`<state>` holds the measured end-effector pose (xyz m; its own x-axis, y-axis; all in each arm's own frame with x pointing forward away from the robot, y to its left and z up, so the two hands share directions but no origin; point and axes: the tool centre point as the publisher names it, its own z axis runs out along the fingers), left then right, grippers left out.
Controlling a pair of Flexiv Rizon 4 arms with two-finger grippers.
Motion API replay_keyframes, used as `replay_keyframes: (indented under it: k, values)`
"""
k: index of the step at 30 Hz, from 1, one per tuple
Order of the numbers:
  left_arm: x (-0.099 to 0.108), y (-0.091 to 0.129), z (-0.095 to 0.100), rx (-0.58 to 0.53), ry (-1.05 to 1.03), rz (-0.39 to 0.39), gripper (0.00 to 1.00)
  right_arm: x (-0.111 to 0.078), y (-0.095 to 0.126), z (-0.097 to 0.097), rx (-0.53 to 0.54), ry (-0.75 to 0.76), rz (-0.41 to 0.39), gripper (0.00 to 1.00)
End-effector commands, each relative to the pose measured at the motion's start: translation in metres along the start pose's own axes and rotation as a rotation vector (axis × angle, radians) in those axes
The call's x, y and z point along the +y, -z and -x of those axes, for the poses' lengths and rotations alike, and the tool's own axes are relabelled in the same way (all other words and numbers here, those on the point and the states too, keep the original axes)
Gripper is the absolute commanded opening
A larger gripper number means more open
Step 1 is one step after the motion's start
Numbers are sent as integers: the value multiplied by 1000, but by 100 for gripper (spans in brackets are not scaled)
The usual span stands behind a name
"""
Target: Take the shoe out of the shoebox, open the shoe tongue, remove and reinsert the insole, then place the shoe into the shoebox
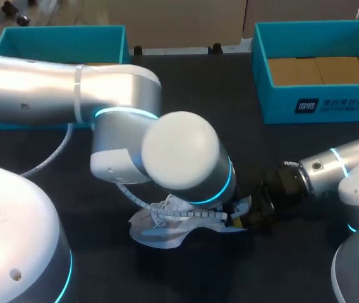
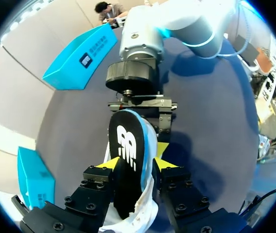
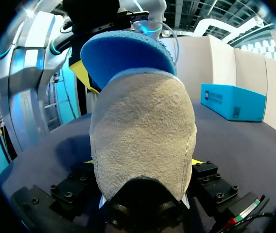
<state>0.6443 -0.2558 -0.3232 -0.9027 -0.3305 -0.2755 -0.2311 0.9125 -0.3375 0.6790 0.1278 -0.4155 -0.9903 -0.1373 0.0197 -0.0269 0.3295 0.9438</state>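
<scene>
The left pincer [image 2: 134,164] grips the insole [image 2: 126,150] between its tips, its length running ahead toward the right pincer [image 3: 142,162], which clamps the shoe [image 3: 143,131] by the heel between its fingers; best slide the insole straight along the shoe, heel pinned, without buckling it.

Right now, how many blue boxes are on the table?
2. The left box sits at the far left, partly behind my left arm; the right box at the far right. Arms may hide more.

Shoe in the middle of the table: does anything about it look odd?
Yes. Its insole sticks up out of the shoe, pinched by the left gripper, while the right gripper holds the shoe.
</scene>
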Motion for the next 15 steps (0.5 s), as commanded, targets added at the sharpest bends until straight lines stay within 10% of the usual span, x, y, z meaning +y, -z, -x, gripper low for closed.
replay_keyframes:
  k: [1, 15]
  values:
    - [-1, -2, -4, -72, 14, 14, 42, 1, -1, -1, -2, 0, -3, 0]
    - [8, -8, -2, -135, 25, 13, 38, 1, -1, -1, -2, 0, -3, 0]
